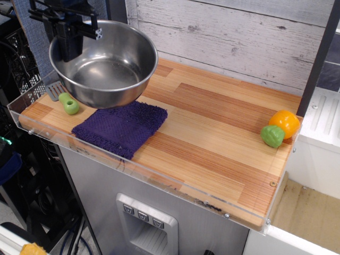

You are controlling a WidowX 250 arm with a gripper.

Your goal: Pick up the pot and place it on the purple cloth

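Observation:
The shiny steel pot (pixel 106 69) hangs in the air at the upper left, above the back edge of the purple cloth (pixel 121 129). My black gripper (pixel 70 47) is shut on the pot's left rim and holds it up. The pot's base overlaps the far part of the cloth in this view and does not rest on it. The cloth lies flat near the front left edge of the wooden counter (pixel 212 138).
A green-handled spatula (pixel 64 98) lies left of the cloth, partly behind the pot. An orange and green toy vegetable (pixel 280 128) sits at the right edge. A clear lip runs along the counter's front. A plank wall stands behind.

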